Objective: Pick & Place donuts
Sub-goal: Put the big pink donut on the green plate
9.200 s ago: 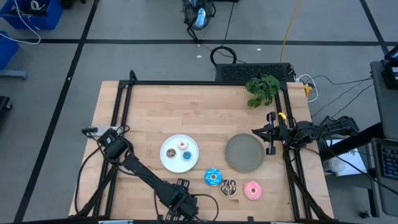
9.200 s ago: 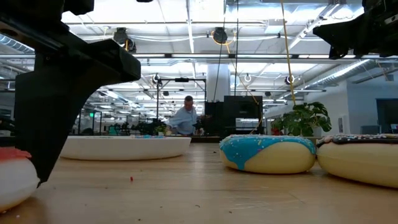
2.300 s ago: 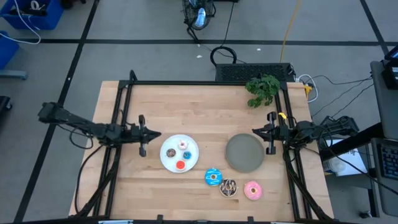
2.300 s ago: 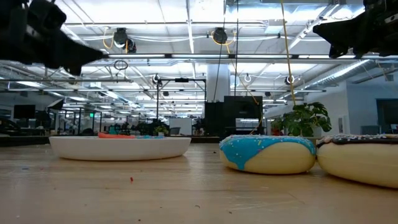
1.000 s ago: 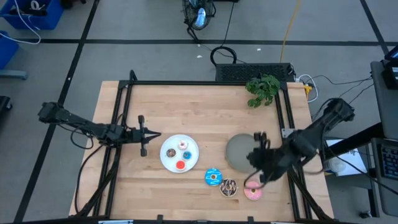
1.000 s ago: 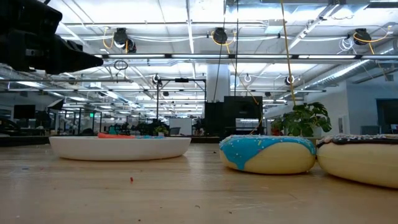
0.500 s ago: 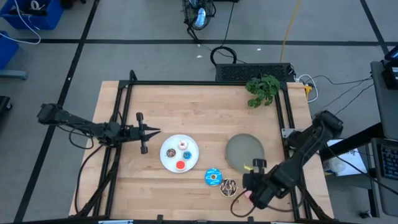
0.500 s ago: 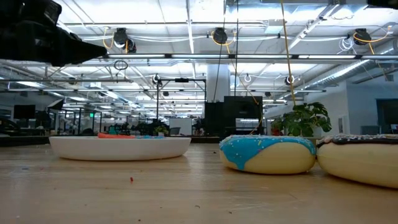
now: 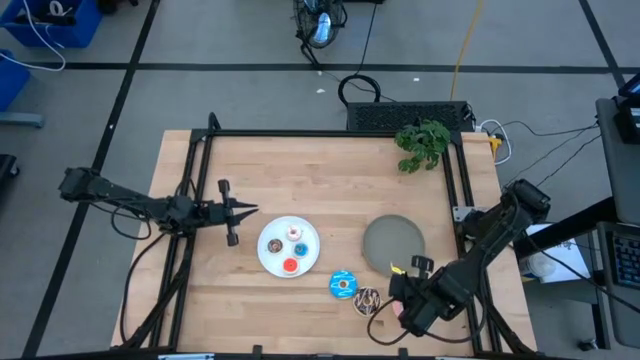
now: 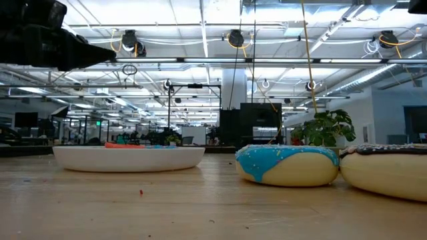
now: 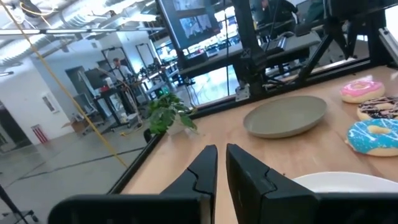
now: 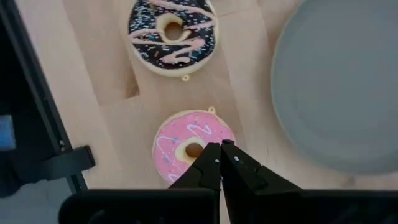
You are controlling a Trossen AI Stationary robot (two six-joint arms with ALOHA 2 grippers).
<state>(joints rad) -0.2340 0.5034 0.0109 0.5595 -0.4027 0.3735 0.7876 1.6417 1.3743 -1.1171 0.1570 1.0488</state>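
Note:
The pink donut (image 12: 194, 148) lies flat on the table near its near edge, beside the chocolate sprinkled donut (image 12: 173, 31) and the large blue donut (image 9: 343, 285). My right gripper (image 12: 221, 147) is shut and points down right above the pink donut's hole; in the high view my right gripper (image 9: 403, 303) hides most of that donut. Small brown, white-pink, blue and red donuts lie on the white plate (image 9: 270, 262). My left gripper (image 9: 237, 209) is nearly shut and empty, raised just left of the white plate. My right gripper's shut fingertips (image 12: 213, 152) stand over the inner rim of the pink donut's hole (image 12: 193, 150), coming from above and pointing down. I cannot tell whether they touch it. The donut lies flat on the table.
A grey plate (image 9: 393, 243) lies right of the white plate, just beyond the three large donuts. A green plant (image 9: 423, 143) stands at the far right corner. A black frame rail (image 9: 470, 285) runs along the table's right side, close to my right arm.
My right gripper has gone from over the grey plate's far rim toward the table's near edge and down, and now stands above the pink donut. The large donuts have not moved.

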